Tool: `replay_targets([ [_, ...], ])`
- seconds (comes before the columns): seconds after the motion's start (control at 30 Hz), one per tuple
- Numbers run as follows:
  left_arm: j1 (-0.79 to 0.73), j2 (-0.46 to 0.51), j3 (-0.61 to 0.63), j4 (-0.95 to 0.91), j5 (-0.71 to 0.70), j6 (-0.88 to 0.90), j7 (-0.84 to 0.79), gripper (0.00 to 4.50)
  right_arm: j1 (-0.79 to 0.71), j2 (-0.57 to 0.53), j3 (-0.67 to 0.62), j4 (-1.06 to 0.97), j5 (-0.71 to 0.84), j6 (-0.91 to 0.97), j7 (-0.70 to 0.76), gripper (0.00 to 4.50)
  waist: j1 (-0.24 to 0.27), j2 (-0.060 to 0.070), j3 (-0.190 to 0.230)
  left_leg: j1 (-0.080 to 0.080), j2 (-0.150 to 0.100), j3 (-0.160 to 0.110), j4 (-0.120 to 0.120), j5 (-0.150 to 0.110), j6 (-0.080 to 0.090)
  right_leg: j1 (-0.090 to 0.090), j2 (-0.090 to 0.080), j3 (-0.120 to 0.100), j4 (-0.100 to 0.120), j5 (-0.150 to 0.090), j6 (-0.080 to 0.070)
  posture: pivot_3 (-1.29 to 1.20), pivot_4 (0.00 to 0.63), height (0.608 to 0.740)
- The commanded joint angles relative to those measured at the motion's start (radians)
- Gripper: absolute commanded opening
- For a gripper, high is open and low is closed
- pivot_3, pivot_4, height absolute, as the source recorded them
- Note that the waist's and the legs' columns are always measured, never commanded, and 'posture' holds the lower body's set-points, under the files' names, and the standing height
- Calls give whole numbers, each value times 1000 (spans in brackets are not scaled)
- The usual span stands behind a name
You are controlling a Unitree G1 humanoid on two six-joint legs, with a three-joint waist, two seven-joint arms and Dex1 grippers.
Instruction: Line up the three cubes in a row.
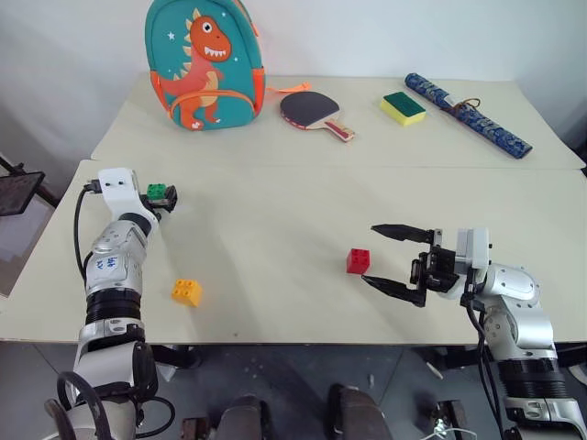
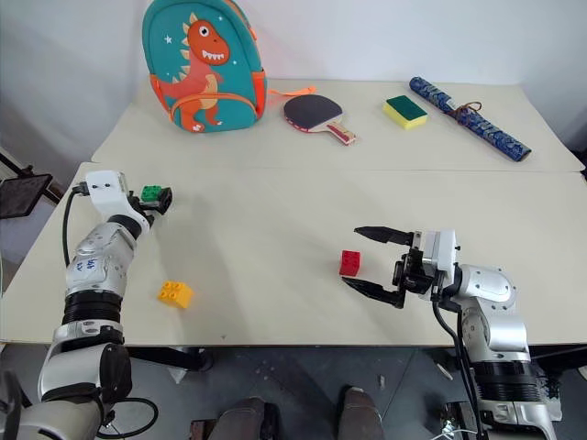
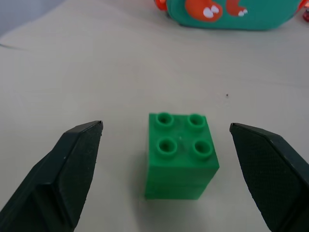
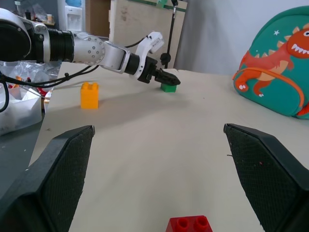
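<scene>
The left end effector [image 3: 166, 169] is open, its fingers straddling the green cube [image 3: 181, 154] near the counter's [image 1: 275, 229] left edge. The right end effector [image 1: 399, 261] gapes wide beside the red cube [image 1: 359, 261]. The yellow-orange cube [image 1: 186, 292] sits near the front-left corner.

left claw [image 2: 158, 198] at green cube [image 2: 151, 192]

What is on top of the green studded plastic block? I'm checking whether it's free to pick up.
Nothing sits on the green studded plastic block: its four studs are bare. It stands on the pale tabletop, between the left hand's open black fingers. Its underside is hidden.
</scene>
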Motion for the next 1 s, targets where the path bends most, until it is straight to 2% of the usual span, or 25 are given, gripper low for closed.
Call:
replay_targets([
  [0.03, -53, 22, -8, 46, 20, -68, -7, 3268, 12, -2, -18, -47, 12, -7, -25, 4500, 1, 0, 0, 0, 0, 0, 0, 0, 0, 0, 0, 0, 0, 0, 0, 0, 150, 740],
  [0.17, -60, 23, -13, 63, 13, -90, -49, 2012, 26, 2, -17, -54, 8, -16, -40, 4500, 1, 0, 0, 0, 0, 0, 0, 0, 0, 0, 0, -1, 0, 0, 0, 0, 150, 740],
  [0.23, -39, 36, -16, 31, -13, -117, -148, 1465, 34, 0, -18, -60, 6, -19, -47, 4500, 0, 0, 0, 0, 0, 0, 0, 0, 0, 0, 0, -1, 0, 0, 0, 0, 150, 740],
  [0.27, -31, 41, -11, 17, -32, -124, -195, 1485, 37, -2, -19, -61, 5, -20, -50, 4500, 0, 0, 0, 0, 0, 0, 0, 0, 0, 0, 0, -1, 0, 0, 0, 0, 150, 740],
  [0.37, 41, 114, 7, -133, -202, -26, -572, 1487, 47, -33, -60, -63, 10, -18, -65, 4500, -6, 0, 0, 0, 0, 0, 0, 0, 0, 0, 0, -1, 0, 0, 0, 0, 150, 740],
  [0.47, 74, 207, -52, -208, -224, 43, -785, 1487, 62, -65, -93, -52, 12, -22, -61, 4500, -6, 0, 0, 0, 1, 1, -1, 0, 0, -2, 0, -2, 1, 0, 0, 0, 150, 740],
  [0.57, 60, 238, -136, -284, -248, 66, -985, 1487, 83, -91, -121, -50, 13, -21, -58, 4500, 5, 0, 0, 0, 1, 1, 0, 0, 0, 0, 0, -2, 0, 0, 0, 0, 150, 740],
  [0.67, -1, 173, -275, -333, -237, 71, -1146, 1487, 105, -108, -137, -61, 17, -13, -59, 4500, 29, 0, 0, 0, 1, 1, 2, -1, 0, 1, -1, -2, -1, 0, 0, 0, 150, 740],
  [0.83, -82, 76, -413, -262, -146, -23, -1241, 1487, 116, -120, -142, -75, 20, -2, -61, 4500, 24, 0, 0, 0, 0, 2, 2, -1, 1, 1, 0, -1, -1, 1, -1, 0, 150, 740],
  [1.0, -220, -89, -575, 0, 61, -242, -1192, 1487, 184, -152, -175, -123, 34, 25, -63, 4500, 24, 0, 0, -1, 0, 3, 1, -1, 1, 0, 0, -2, -2, 1, -1, 0, 150, 740],
])
